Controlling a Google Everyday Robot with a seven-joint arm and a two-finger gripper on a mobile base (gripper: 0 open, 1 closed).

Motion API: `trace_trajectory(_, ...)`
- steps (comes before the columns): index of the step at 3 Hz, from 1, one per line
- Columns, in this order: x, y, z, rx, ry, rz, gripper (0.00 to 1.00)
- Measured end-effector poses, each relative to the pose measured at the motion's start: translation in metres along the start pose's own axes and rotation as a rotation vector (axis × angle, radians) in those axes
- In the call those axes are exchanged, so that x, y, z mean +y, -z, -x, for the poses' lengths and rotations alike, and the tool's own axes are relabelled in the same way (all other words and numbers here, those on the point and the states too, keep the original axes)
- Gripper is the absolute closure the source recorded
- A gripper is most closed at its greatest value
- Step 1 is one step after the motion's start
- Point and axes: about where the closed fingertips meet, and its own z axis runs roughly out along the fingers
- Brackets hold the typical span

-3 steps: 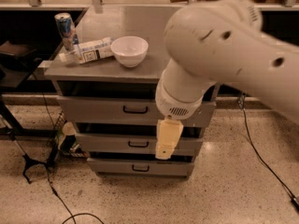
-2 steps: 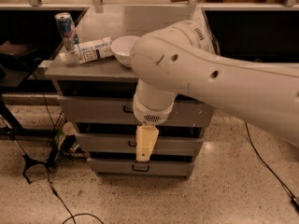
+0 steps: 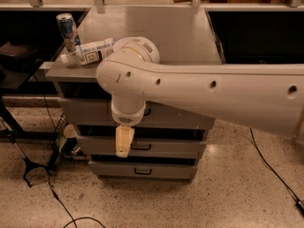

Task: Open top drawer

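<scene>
The top drawer (image 3: pixel 88 112) is the widest grey drawer, right under the cabinet top. Its front stands about in line with the two drawers below. Its black handle (image 3: pixel 148 111) shows only as a small piece beside my wrist. My gripper (image 3: pixel 124 141) hangs down from the white arm (image 3: pixel 199 91), which crosses the view from the right. It is below the top drawer's front, in front of the left part of the middle drawer (image 3: pixel 166 147), left of that drawer's handle (image 3: pixel 141 147). It holds nothing that I can see.
On the grey cabinet top (image 3: pixel 175 32) stand a drink can (image 3: pixel 66 28) and a white bottle (image 3: pixel 92 51) lying on its side at the left edge. The bottom drawer (image 3: pixel 142 169) is below. Cables (image 3: pixel 52 194) and a black stand lie on the floor at left.
My arm has swung to the left across the cabinet, and the gripper has moved left along the drawer fronts, from right of centre to left of the handles. The white bowl is now hidden behind the arm.
</scene>
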Motion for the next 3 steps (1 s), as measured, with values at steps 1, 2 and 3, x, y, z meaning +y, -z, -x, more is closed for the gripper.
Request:
trace_trajectory(1, -0.013, -0.029, 0.012, 0.038, -0.070, 0.002, 0.00)
trace_trajectory(2, -0.019, -0.048, 0.015, 0.061, -0.116, 0.013, 0.00)
trace_trajectory(3, -0.025, -0.064, 0.014, 0.075, -0.166, 0.008, 0.00)
